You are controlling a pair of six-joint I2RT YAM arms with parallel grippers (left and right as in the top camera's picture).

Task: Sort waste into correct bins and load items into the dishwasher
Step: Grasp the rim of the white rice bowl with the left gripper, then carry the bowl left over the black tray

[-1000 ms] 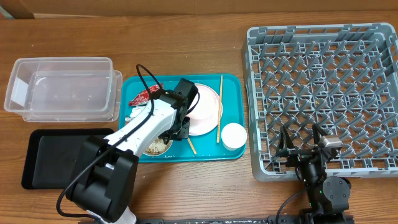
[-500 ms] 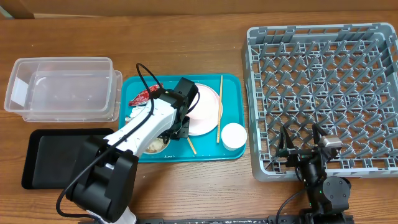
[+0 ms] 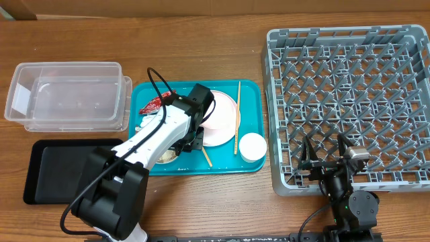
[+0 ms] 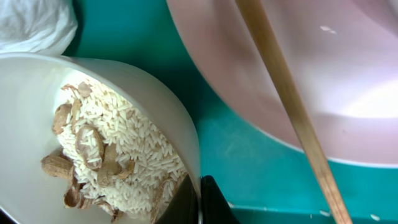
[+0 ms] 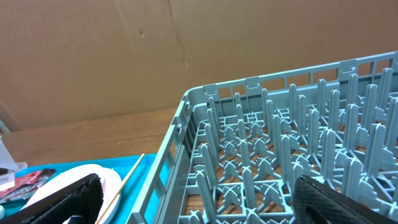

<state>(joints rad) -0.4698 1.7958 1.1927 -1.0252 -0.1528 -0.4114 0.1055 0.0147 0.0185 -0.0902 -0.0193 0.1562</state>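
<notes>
**A:** What is set at the left?

**B:** The clear tub [image 3: 64, 94] and the black tray [image 3: 40, 171] are placed there as bins, well apart from the dish rack.

**A:** Which step is judged to be in hand?

**B:** Clearing of the food waste. On the teal tray [image 3: 252, 91] the rim of the rice bowl [image 4: 37, 81] is pinched between the closed fingers of the left gripper [image 4: 198, 202]. The rice scraps [image 4: 130, 162] are heaped inside it, mixed with brown shells.

**A:** And further right?

**B:** The plate [image 3: 225, 117] is found just beside the bowl, with a chopstick [image 3: 237, 117] laid along its right edge and the cup [image 3: 253, 146] near the tray's corner. Nothing is seen loaded in the dish rack [image 3: 349, 87]. At its near edge the right gripper [image 3: 324, 158] is held spread wide, with nothing in it.

**A:** What is called for next?

**B:** The bowl is to be raised level, carried left to a bin and tipped there. A firm hold on the thin rim is needed, or rice may be spilled.
</notes>
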